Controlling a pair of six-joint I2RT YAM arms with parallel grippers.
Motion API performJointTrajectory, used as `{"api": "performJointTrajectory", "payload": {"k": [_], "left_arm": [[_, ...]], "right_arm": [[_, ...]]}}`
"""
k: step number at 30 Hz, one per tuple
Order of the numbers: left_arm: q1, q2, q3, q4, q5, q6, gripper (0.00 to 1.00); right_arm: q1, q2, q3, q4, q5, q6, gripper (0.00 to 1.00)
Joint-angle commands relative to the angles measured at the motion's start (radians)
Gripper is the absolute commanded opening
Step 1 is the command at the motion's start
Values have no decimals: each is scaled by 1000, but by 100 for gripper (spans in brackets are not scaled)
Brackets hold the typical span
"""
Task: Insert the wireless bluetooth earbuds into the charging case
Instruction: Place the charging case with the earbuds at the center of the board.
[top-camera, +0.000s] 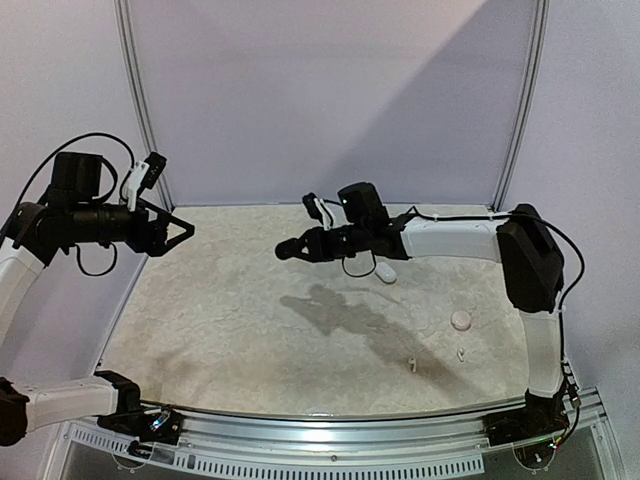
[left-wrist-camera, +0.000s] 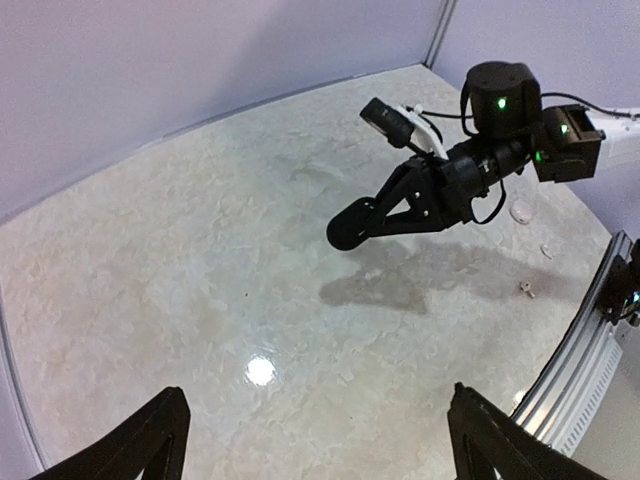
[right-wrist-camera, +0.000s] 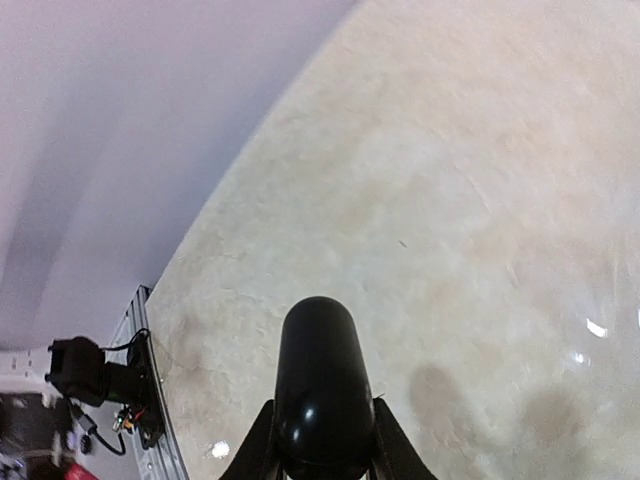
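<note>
Marbled table (top-camera: 230, 320), closed black case (right-wrist-camera: 318, 370) clamped in right jaws, left jaws apart, white earbuds (top-camera: 410, 365) loose

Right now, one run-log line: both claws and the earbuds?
left claw: open, empty | right claw: shut on black case | white earbuds: on table

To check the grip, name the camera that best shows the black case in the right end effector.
Right wrist view: the black case fills the foreground, clamped in the right end effector. The left wrist view shows it smaller, side-on; the top view only as a dark tip.
</note>
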Motion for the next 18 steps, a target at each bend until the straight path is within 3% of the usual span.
{"api": "performJointTrajectory", "payload": {"k": [1, 10, 15, 18], "left_arm": [[48, -30, -87, 42, 6, -134, 92], [73, -70, -114, 48, 18, -143, 92], [80, -88, -119, 48, 13, -141, 92], [80, -95, -121, 51, 14, -142, 92]], "right_arm": [[2, 125, 26, -119, -6, 330, 0], [-2, 230, -16, -86, -57, 514, 2], [-9, 235, -28, -129, -42, 521, 29], [-19, 224, -29, -170, -22, 501, 40]]}}
